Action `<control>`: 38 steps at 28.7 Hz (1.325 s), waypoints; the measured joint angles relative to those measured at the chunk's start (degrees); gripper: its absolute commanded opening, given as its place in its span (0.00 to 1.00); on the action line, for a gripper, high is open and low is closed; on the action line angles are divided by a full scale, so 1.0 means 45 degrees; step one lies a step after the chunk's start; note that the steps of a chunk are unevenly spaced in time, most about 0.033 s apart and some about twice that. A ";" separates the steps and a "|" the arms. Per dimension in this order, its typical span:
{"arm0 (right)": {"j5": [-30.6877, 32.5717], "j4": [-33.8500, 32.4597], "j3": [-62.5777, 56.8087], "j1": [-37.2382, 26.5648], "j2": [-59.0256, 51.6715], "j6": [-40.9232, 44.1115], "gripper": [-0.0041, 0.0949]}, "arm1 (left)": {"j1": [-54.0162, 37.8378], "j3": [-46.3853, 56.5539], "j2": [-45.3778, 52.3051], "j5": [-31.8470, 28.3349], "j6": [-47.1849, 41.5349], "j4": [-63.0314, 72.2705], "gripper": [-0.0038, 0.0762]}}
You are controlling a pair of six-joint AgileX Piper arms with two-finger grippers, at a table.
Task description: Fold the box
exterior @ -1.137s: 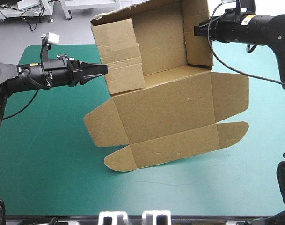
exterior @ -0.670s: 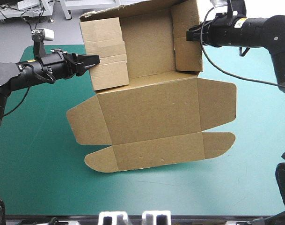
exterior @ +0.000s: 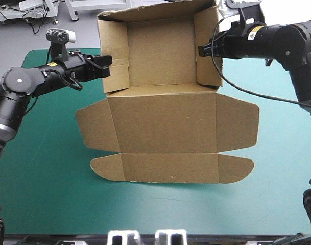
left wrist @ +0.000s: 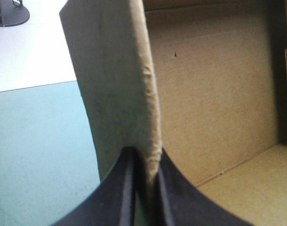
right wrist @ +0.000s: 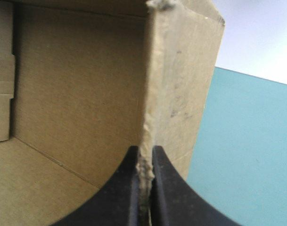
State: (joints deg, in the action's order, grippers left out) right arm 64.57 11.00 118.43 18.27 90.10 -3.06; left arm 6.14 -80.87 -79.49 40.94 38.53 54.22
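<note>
The brown box [exterior: 165, 120] is an open tray held up above the table, its walls raised and its lid with flaps hanging down toward the near edge. My left gripper [exterior: 108, 67] is shut on the box's left side wall [left wrist: 117, 94], whose edge stands between the black fingers [left wrist: 174, 193]. Across the tray, my right gripper [exterior: 201, 50] is shut on the right side wall [right wrist: 178, 89], pinched between its fingers [right wrist: 129, 188]. The tray's inside [right wrist: 72, 89] shows bare board.
Teal-green cover [exterior: 48, 173] lies open to the left, right and near side of the box. The lid's rounded front flaps [exterior: 106, 168] reach toward the table's near edge.
The box has swung square to the table and shifted left. Its left side wall, earlier folded inward across the tray, now stands upright, and the right gripper moved with its wall.
</note>
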 measured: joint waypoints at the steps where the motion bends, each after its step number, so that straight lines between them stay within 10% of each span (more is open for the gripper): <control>1: 0.0567 -0.0693 0.0029 0.0045 -0.0010 0.0361 0.03 | 0.0535 0.0000 0.0065 -0.0251 -0.0337 -0.0660 0.03; 15: 0.1487 -0.0457 -0.1584 0.0178 0.0774 0.1398 0.03 | 0.3271 -0.0818 -0.0174 0.2220 -0.7575 -0.9979 0.03; 38: 0.1373 -0.0213 -0.2336 0.0209 0.5158 0.0977 0.03 | 0.3031 -0.1057 -0.4640 0.3752 -0.9645 -1.0922 0.03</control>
State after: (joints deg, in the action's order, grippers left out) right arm 70.75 10.04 107.92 19.20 113.31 1.33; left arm 19.78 -85.63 -100.37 57.82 -4.87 5.07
